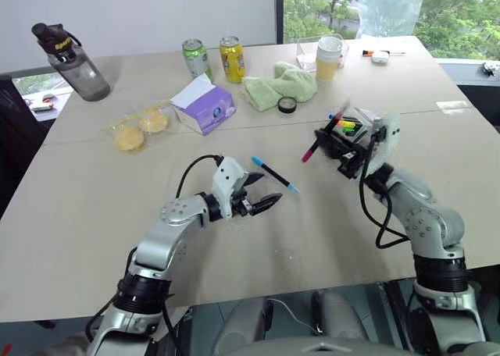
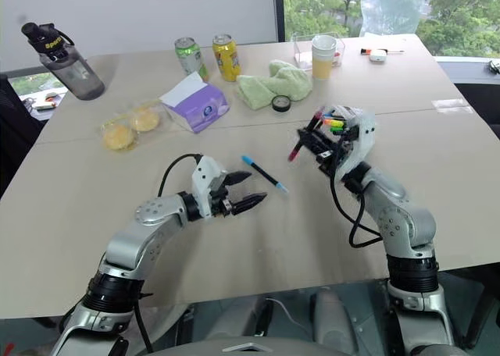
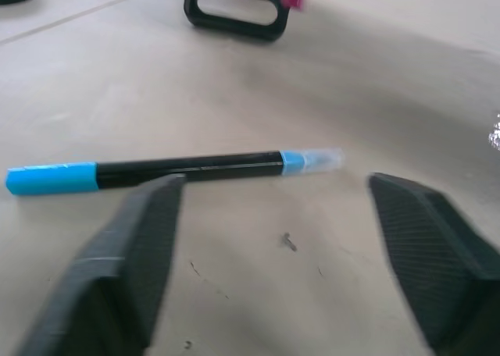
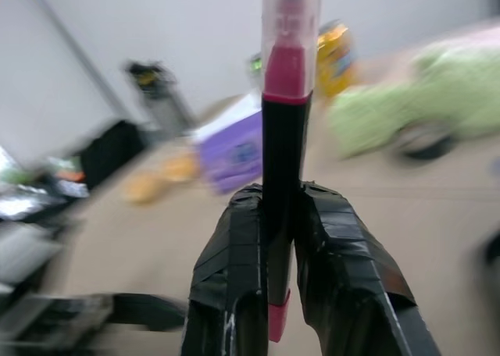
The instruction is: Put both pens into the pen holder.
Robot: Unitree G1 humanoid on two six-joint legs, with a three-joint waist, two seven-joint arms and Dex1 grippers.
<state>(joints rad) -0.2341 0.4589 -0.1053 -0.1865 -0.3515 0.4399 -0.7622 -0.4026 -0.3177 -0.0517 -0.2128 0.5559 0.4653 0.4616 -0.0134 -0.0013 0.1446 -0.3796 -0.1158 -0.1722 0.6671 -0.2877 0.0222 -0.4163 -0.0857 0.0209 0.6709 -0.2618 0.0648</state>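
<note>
Right now we are working both pens at once, taking the small black-framed pen holder with the pale side (image 1: 353, 147) as our landmark. We are pinching the slim black pen with the magenta-pink cap (image 4: 282, 137) in our right gripper (image 4: 280, 239), fingers pressed tight on its barrel, and holding it off the pale wooden table (image 1: 94, 215) just beside the holder, on the side nearer the purple tissue box (image 1: 205, 105); in the left eye view its pink tip is slanting down and away from the holder. The second slim black pen with light-blue ends (image 1: 274, 174) is lying flat on the table, near the holder and nearer to us, and our left gripper (image 3: 273, 247) is hovering just short of it with its fingers spread wide. We judge that the next move calls for tipping the pink pen upright over the holder's opening and letting go, while the left fingers are straddling the blue pen's barrel before closing.
</note>
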